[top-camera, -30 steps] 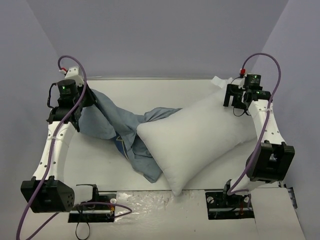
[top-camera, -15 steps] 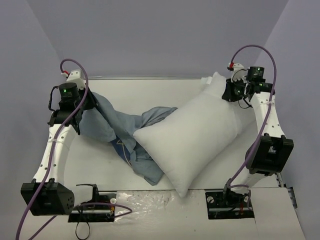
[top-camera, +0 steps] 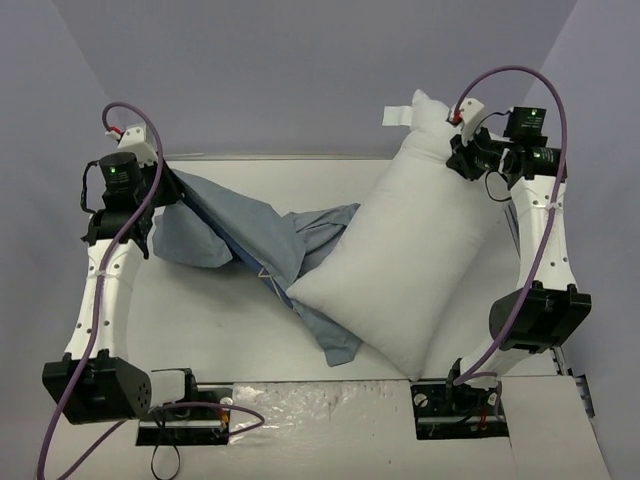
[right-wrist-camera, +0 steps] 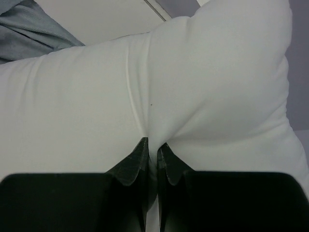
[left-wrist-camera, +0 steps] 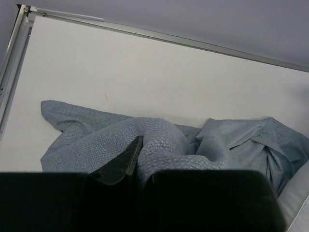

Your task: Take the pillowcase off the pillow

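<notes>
The white pillow [top-camera: 405,260] stands tilted, its far right end lifted off the table and its small tag [top-camera: 396,117] sticking out at the top corner. My right gripper [top-camera: 462,152] is shut on a pinch of the pillow [right-wrist-camera: 159,87] near that raised end; the fold runs between both fingertips [right-wrist-camera: 140,157]. The blue pillowcase [top-camera: 255,235] stretches from the pillow's lower left end toward the far left, where my left gripper [top-camera: 163,180] is shut on it. In the left wrist view the pillowcase [left-wrist-camera: 159,145] drapes over one finger and hides its tip; the other fingertip [left-wrist-camera: 123,162] shows.
A metal rail [top-camera: 290,157] edges the white table's [top-camera: 200,330] far side, with grey walls beyond. Both arm bases and a crinkled plastic strip [top-camera: 310,400] lie along the near edge. Purple cables loop over each arm.
My right gripper has shut on the pillow and lifted its far end up and back, standing the pillow steeper. My left gripper has pulled the pillowcase slightly left, stretching it.
</notes>
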`<state>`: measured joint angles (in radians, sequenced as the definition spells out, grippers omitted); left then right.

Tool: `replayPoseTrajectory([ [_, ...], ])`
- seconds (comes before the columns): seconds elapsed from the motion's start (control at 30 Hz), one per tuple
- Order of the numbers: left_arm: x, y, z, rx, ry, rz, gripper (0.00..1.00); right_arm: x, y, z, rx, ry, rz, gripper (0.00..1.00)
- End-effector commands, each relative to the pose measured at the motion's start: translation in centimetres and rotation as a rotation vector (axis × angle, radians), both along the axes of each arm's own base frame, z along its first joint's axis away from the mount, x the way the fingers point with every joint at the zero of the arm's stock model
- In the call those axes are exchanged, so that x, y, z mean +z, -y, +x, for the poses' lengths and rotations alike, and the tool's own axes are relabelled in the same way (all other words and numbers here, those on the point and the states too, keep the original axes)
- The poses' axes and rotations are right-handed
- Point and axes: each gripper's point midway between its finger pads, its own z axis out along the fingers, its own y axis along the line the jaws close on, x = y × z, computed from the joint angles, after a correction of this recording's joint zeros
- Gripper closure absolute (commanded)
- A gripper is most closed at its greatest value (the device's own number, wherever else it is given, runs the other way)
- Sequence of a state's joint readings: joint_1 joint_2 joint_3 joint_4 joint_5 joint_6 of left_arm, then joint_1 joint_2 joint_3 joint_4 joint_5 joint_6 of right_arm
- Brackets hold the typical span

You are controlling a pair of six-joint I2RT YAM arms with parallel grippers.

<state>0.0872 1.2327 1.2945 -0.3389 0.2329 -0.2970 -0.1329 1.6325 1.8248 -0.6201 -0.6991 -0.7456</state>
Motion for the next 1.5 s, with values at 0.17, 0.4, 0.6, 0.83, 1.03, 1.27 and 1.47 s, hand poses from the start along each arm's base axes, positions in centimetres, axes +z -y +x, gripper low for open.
replayPoseTrajectory([
  [0.17,8.8,0.4,4.7,-0.015,0.196,-0.02,0.97,-2.9,-7.4,-1.1,0.147,-0.075,0.017,1.0],
  [0.4,10.4,1.0,4.8,-0.003,0.237,0.014,0.98,8.8,-7.8,-3.4,0.235,0.149,0.213,1.0],
  [0.6,13.1,-3.9,1.3,0.219,0.302,0.16,0.98,21.7,-5.4,-5.6,0.269,0.387,0.347,1.0],
  [0.83,16.0,-4.3,-0.2,0.236,0.365,0.185,0.98,29.0,-8.0,-11.0,0.399,0.543,0.563,1.0],
  [1.03,19.0,-0.8,-0.6,0.072,0.476,0.104,0.98,26.4,-7.7,-11.4,0.389,0.481,0.57,1.0],
  [1.27,23.5,-1.2,-3.8,0.107,0.613,0.121,0.98,24.5,-7.5,-11.5,0.363,0.427,0.594,1.0],
  [1.47,19.2,1.9,-3.1,-0.054,0.511,0.049,0.98,14.1,-5.7,-6.4,0.213,0.295,0.514,1.0],
])
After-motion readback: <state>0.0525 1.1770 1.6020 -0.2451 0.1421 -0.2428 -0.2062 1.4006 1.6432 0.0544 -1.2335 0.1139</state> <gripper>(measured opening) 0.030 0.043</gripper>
